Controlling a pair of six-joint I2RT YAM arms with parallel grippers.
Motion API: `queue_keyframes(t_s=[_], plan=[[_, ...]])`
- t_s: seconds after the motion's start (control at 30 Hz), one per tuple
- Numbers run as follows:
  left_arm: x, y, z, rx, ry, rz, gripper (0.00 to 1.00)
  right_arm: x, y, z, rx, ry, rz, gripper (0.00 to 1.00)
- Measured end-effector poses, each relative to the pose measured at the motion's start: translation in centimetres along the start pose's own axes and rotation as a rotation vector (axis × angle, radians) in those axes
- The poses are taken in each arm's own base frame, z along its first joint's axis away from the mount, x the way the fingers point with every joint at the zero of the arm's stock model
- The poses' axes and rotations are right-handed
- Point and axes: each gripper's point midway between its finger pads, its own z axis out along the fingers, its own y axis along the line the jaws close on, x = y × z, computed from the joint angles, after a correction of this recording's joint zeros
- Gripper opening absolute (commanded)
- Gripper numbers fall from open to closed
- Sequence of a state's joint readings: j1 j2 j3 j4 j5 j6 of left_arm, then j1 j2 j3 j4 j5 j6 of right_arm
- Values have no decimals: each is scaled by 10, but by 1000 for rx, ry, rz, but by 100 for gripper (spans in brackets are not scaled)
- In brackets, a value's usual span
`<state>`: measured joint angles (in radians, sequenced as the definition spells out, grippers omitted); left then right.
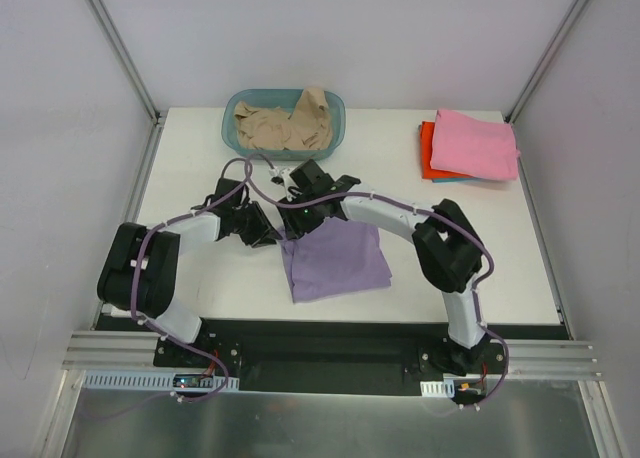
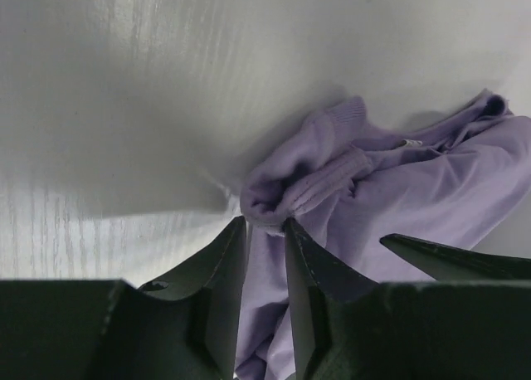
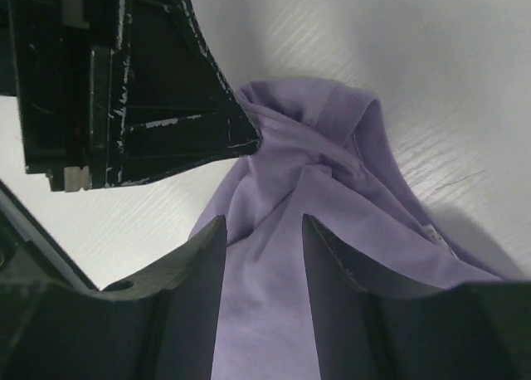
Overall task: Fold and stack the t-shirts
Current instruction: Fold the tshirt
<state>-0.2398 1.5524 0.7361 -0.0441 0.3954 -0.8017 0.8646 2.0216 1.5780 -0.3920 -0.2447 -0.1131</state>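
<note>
A lavender-purple t-shirt (image 1: 335, 258) lies partly folded in the middle of the table. Both grippers meet at its far left corner. My left gripper (image 1: 268, 230) has its jaws narrowed on a bunched hem of the lavender fabric (image 2: 315, 177), which runs down between its fingers (image 2: 265, 222). My right gripper (image 1: 296, 210) stands just behind, jaws apart, with lavender cloth (image 3: 332, 231) spread in the gap (image 3: 264, 222). The left gripper's dark finger (image 3: 166, 106) touches the same bunch. A folded pink t-shirt (image 1: 475, 143) lies on an orange-red one (image 1: 428, 153) at the back right. A beige t-shirt (image 1: 285, 123) is crumpled in the basket.
The translucent teal basket (image 1: 338, 108) stands at the back centre of the white table (image 1: 190, 178). Metal frame posts rise at both back corners. The arms' bases sit on the rail at the near edge.
</note>
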Motion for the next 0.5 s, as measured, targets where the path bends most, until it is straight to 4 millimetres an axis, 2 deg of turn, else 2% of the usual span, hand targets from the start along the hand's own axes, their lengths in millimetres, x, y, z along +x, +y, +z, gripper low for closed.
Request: queue_keyframes(t_s=[0.1,0.2,0.3,0.33,0.37,0.43,0.5], plan=[[2,5,10,2,32,-17,22,10,-3,13,40,30,2,42],[2,2,15,28,50,-31,21,14,-11,18,82,42,7,38],[1,0,17,42,52,-34,20,17,-17,24,111,50,19,26],[0,-1,18,46,51,-33,18,20,-20,28,122,57,26,15],[0,-1,18,47,50,-33,17,21,-22,29,130,62,30,11],[0,-1,18,46,48,-33,17,23,-25,31,146,66,38,4],[-1,0,18,45,47,-33,16,22,-27,31,154,59,42,3]])
